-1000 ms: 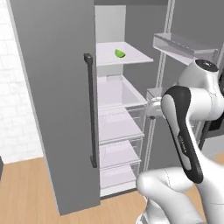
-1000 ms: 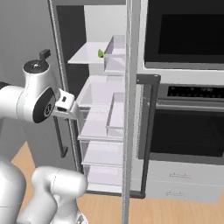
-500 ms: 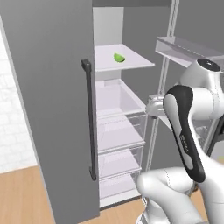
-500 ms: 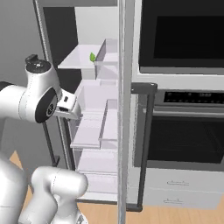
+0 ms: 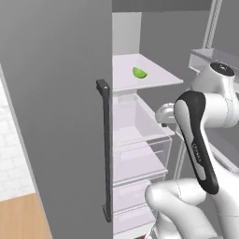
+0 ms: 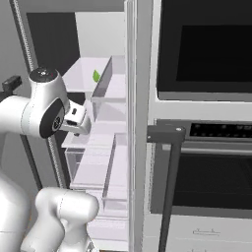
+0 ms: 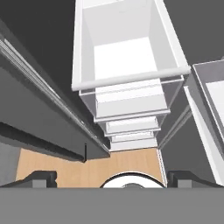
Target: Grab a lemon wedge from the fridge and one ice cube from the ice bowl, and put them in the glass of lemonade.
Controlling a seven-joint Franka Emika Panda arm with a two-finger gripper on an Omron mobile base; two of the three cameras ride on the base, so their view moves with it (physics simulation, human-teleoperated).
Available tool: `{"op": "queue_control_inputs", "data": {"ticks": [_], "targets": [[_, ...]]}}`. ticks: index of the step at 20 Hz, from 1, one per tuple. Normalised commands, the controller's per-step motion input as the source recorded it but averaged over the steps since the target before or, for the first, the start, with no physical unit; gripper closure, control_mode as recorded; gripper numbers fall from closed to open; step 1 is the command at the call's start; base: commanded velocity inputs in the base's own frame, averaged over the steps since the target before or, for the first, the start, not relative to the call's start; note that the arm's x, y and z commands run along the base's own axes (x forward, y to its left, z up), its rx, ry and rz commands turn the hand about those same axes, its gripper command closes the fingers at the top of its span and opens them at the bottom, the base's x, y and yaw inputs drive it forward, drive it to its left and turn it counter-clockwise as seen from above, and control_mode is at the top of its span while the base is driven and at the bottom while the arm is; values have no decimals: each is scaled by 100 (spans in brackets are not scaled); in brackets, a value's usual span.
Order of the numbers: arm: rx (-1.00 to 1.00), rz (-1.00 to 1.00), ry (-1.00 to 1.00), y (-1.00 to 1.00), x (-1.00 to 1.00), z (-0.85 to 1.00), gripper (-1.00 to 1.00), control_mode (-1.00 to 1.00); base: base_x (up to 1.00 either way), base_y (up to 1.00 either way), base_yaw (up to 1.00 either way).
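So the pincer (image 7: 112,178) is spread wide with nothing in it, pointing straight down over the floor in front of the clear drawers (image 7: 131,87) inside the fridge (image 5: 56,116). The lemon wedge (image 5: 139,72) sits on the white shelf (image 5: 154,77) above the pincer, well apart from it. Wood floor (image 7: 87,168) shows below.

Lemon wedge (image 5: 139,73) lying on white fridge shelf (image 5: 158,80).

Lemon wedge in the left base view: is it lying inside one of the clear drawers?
No. The lemon wedge lies on the white shelf above the clear drawers.
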Motion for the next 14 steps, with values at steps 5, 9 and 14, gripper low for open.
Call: {"op": "queue_control_inputs", "data": {"ticks": [5, 9, 14], "targets": [[0, 0, 0, 0, 0, 0, -100, 100, 68, 0, 0], [0, 0, 0, 0, 0, 0, -100, 100, 49, -1, 0], [0, 0, -4, -1, 2, 0, -100, -100, 0, 0, 0]]}}
